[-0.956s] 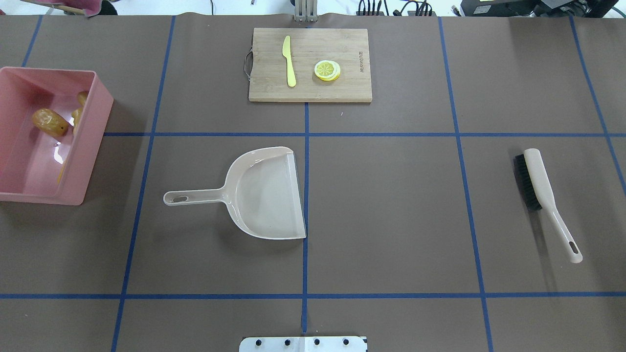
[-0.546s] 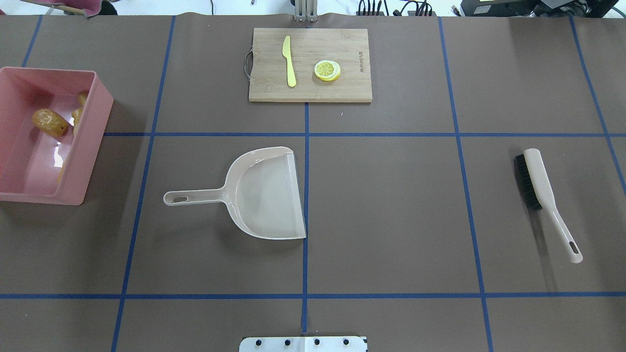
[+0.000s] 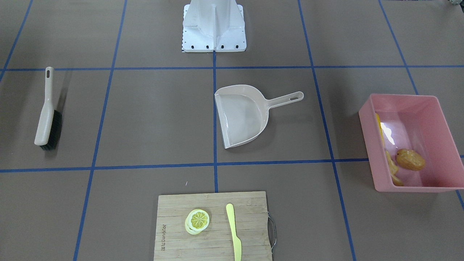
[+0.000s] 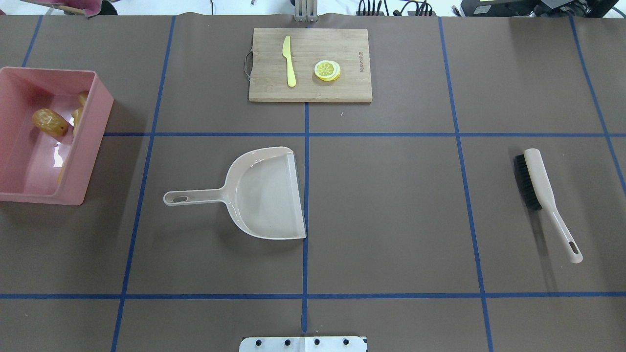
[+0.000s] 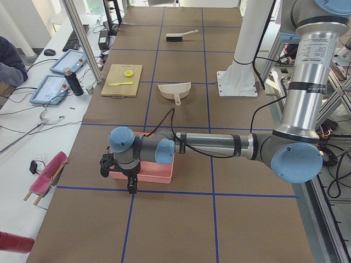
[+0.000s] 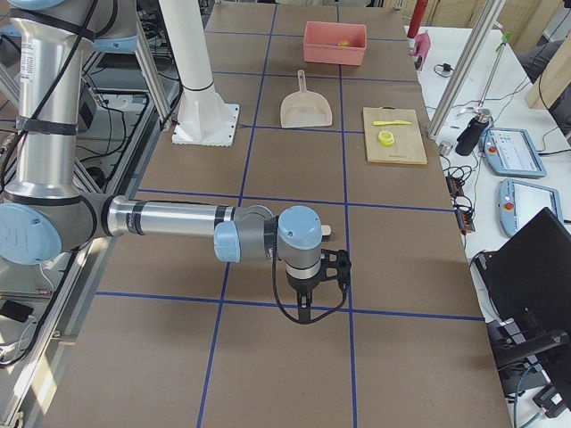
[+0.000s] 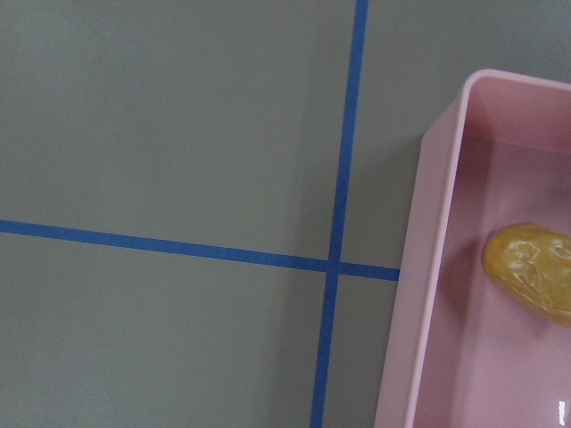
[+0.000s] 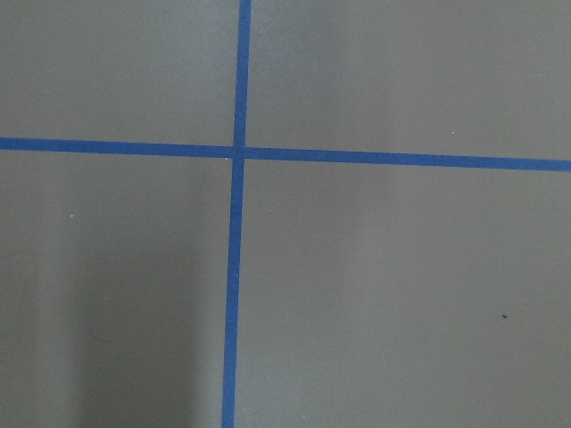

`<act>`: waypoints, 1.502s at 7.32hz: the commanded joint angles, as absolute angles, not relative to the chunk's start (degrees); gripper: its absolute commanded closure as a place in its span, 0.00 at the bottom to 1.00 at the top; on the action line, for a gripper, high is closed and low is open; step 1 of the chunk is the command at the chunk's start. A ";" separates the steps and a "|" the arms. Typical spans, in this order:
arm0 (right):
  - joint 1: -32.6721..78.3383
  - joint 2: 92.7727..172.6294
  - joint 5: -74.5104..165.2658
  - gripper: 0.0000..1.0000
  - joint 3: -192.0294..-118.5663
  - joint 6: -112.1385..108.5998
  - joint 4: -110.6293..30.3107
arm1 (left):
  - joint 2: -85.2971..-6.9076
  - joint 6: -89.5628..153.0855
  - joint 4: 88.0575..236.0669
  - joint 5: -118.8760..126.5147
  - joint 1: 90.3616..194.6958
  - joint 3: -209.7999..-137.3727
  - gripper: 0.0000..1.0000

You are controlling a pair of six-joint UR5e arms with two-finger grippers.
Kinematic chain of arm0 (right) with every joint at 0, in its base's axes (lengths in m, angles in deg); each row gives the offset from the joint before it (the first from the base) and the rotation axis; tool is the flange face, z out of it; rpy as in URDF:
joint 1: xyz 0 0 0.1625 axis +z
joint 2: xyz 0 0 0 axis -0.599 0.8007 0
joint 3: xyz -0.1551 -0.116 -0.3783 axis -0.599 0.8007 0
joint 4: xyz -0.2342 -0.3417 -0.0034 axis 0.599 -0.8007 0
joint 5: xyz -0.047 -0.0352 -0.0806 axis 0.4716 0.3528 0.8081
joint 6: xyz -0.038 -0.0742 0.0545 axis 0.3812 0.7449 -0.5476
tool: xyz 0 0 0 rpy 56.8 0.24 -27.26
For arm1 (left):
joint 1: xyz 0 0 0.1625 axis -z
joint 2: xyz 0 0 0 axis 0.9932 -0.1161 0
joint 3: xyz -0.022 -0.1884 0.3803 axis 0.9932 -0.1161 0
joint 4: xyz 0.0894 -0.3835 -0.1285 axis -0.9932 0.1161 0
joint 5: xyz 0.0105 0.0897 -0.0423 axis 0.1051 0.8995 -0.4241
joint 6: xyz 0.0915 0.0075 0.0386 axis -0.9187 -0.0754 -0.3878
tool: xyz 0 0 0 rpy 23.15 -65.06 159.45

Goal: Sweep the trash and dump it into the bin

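— What is on the table?

— I see brown paper taped into a blue grid. The bin (image 4: pixel 93 132), a glossy pink tub with sloped walls, sits at the table's left edge. All the trash lies inside it. There is the brown potato lump (image 4: pixel 50 122), the knobbly ginger root (image 3: pixel 392 170) and a sliver of yellow corn cob (image 3: pixel 378 125) along the wall.

— Tools?

— The beige plastic dustpan (image 4: pixel 266 195) lies flat mid-table. The brush (image 4: pixel 540 183), black bristles and pale handle, is near the right edge. A bamboo cutting board (image 4: pixel 342 90) at the far edge carries a yellow-green knife (image 4: pixel 289 61) and a lemon slice (image 4: pixel 327 70). Beyond it is a white bench with tablets (image 5: pixel 52 87).

— Claws?

— The left gripper (image 5: pixel 131 183) hangs at the bin's outer side and the right gripper (image 6: pixel 303 303) over bare paper. I have only side cameras on them, so I cannot tell whether the fingers are apart or together.

— Any change?

— Overhead matches half a second back; nothing shifted.
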State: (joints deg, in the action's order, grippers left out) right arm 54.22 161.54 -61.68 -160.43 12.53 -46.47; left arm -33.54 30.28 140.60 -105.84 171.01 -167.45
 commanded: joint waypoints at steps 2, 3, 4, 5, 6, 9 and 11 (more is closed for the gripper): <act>54.26 161.24 -61.77 0.00 -160.13 12.53 -46.47 | -32.22 30.04 140.88 -107.08 171.05 -167.70 0.01; 54.26 161.24 -61.77 0.00 -160.13 12.45 -46.47 | -32.31 30.04 140.88 -107.19 171.05 -167.96 0.01; 54.26 161.42 -62.20 0.00 -160.13 12.27 -46.47 | -32.22 29.95 140.97 -107.80 171.05 -167.78 0.01; 54.26 161.59 -62.21 0.00 -160.13 12.01 -46.47 | -32.31 29.95 141.06 -107.89 171.05 -167.87 0.01; 54.26 161.68 -62.21 0.00 -160.13 12.01 -46.47 | -32.22 29.95 141.40 -107.80 171.05 -167.70 0.01; 54.34 161.86 -62.03 0.00 -160.21 12.01 -46.38 | -32.31 29.51 141.85 -107.89 171.05 -167.69 0.01; 54.34 161.77 -61.94 0.00 -160.21 12.01 -46.38 | -32.22 28.38 142.11 -107.89 171.05 -167.43 0.01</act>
